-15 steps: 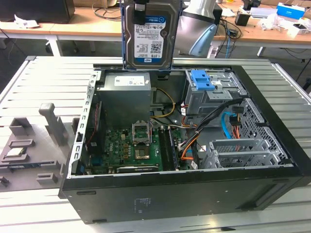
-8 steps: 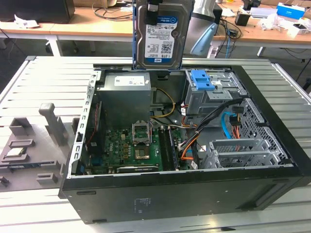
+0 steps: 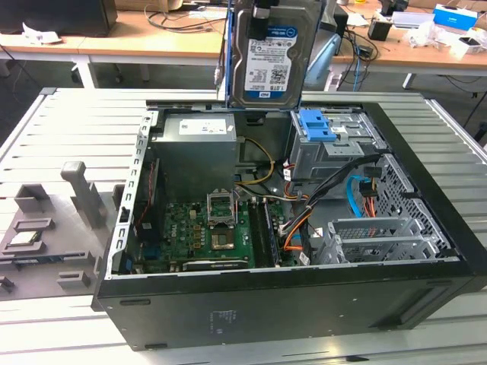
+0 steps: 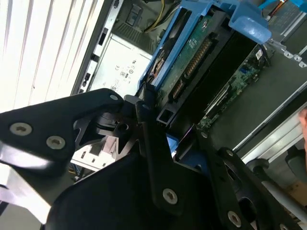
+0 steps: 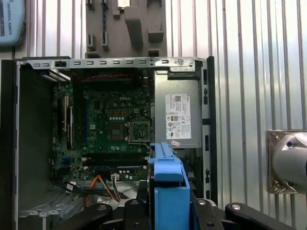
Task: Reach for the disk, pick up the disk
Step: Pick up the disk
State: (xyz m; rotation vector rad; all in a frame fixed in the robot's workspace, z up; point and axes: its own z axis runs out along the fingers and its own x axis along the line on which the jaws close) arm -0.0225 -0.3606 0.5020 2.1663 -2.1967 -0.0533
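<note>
One disk hangs upright above the open computer case, its label facing the exterior view, toward twelve o'clock from the motherboard. In both wrist views the gripper's two black fingers are clamped on the disk's blue rail frame. One power supply sits inside the case, which rests on one slatted bench.

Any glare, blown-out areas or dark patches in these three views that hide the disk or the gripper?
Exterior view: even light, disk clearly lit. Second wrist view: the slatted table is blown out white; the gripper is near-black. First wrist view: evenly lit, disk's blue frame distinct.
</note>
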